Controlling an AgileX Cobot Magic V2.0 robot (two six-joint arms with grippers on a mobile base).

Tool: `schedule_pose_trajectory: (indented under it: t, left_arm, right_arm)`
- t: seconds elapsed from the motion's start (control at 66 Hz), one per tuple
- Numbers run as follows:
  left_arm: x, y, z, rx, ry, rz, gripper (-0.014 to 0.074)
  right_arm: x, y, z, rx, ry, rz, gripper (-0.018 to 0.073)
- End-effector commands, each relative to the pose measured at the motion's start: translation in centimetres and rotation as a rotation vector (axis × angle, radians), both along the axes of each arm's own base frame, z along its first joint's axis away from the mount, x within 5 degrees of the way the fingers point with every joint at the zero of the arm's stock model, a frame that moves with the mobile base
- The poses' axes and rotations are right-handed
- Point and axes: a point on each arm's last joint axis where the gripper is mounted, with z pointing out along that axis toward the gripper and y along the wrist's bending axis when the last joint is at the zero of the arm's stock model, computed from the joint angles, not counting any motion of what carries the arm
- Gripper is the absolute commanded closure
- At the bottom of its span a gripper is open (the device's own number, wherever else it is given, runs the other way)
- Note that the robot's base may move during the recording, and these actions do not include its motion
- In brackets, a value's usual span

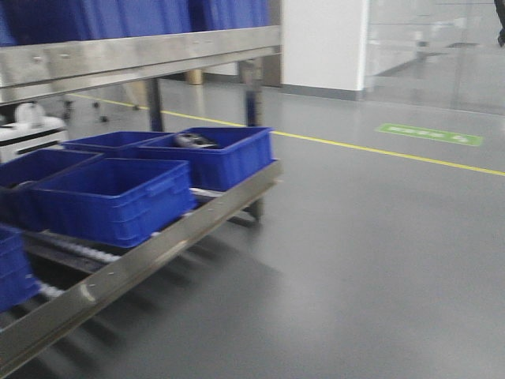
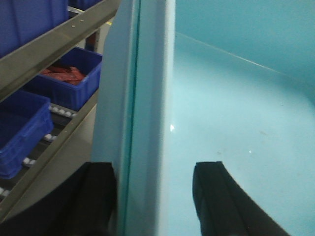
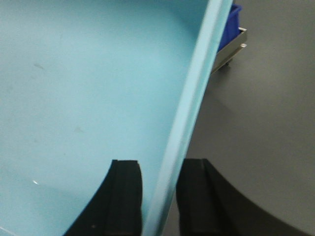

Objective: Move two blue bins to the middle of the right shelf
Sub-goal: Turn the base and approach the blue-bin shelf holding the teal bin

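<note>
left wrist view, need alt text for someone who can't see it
The left gripper has its black fingers on either side of the wall of a light blue bin, which fills most of the frame. At left, a metal roller shelf holds dark blue bins, one containing red items.
</note>
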Motion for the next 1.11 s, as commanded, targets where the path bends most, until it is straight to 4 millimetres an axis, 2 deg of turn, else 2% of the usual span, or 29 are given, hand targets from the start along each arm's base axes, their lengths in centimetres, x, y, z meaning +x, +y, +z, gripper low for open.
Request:
schedule_pose_trajectory:
  t: [0.0, 1.09]
  left_arm:
    - [-0.90, -0.67, 1.62, -0.065, -0.084, -0.046, 0.0707]
    - [-0.90, -0.67, 1.62, -0.065, -0.084, -0.046, 0.0707]
  right_arm:
    - [-0.90, 0.59, 1.94, 0.086, -0.107, 0.050, 0.0713]
    - [-0.90, 0.59, 1.94, 0.086, -0.107, 0.050, 0.0713]
